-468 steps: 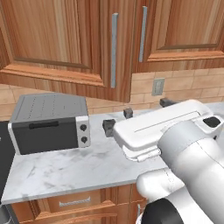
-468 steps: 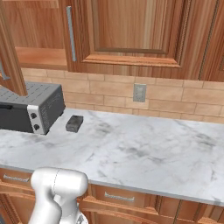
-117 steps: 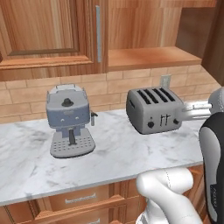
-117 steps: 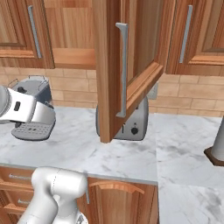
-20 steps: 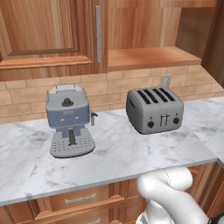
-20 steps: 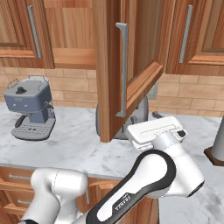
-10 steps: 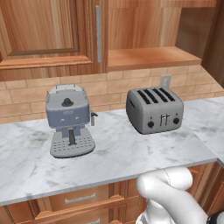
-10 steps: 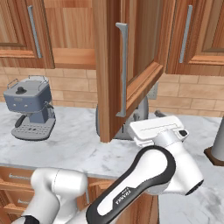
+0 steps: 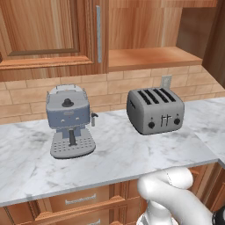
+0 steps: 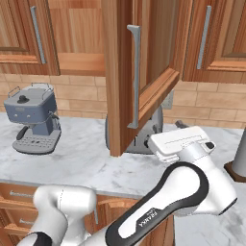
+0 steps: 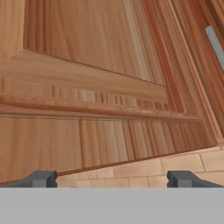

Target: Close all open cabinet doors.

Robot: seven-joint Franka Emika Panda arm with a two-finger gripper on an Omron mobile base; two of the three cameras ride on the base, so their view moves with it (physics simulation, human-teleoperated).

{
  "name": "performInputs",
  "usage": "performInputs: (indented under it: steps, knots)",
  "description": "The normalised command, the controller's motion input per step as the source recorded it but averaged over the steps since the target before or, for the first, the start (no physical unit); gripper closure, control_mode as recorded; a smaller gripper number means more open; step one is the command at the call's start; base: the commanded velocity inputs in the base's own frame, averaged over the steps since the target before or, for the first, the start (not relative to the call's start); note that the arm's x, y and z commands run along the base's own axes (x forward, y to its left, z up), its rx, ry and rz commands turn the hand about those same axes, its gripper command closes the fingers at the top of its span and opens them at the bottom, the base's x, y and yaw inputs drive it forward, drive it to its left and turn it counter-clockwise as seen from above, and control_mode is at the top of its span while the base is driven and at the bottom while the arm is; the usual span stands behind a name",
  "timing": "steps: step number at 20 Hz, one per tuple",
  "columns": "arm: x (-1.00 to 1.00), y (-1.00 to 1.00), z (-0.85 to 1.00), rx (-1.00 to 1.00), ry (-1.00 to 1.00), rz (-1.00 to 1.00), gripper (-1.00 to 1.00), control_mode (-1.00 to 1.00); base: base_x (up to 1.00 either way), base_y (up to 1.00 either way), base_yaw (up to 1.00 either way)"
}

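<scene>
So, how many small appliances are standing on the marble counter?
2: a blue-grey coffee machine at the left by the brick backsplash, and a silver toaster to its right, below the open cabinet door. That door may hide something in the right base view.

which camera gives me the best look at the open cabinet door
The right base view: the open door stands swung out over the toaster, handle and edge visible. The hand view shows its panel close up; the left base view shows the bare shelf behind it.

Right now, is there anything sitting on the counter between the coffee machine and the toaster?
No. In the left base view the marble counter between the coffee machine and the toaster is bare.
</scene>
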Motion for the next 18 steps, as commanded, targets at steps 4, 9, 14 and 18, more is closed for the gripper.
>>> performInputs:
  steps: [4,9,14,18]
  knots:
    - [-0.06,0.30,0.00,0.00,0.00,0.04,-1.00,-1.00,0.00,0.00,0.00]
    - [-0.21,0.45,0.00,0.00,0.00,0.06,-1.00,-1.00,0.00,0.00,0.00]
    - [-0.18,0.40,0.00,0.00,0.00,0.04,-1.00,-1.00,0.00,0.00,0.00]
    - [-0.08,0.16,0.20,0.00,0.00,0.00,-1.00,-1.00,0.00,0.00,0.00]
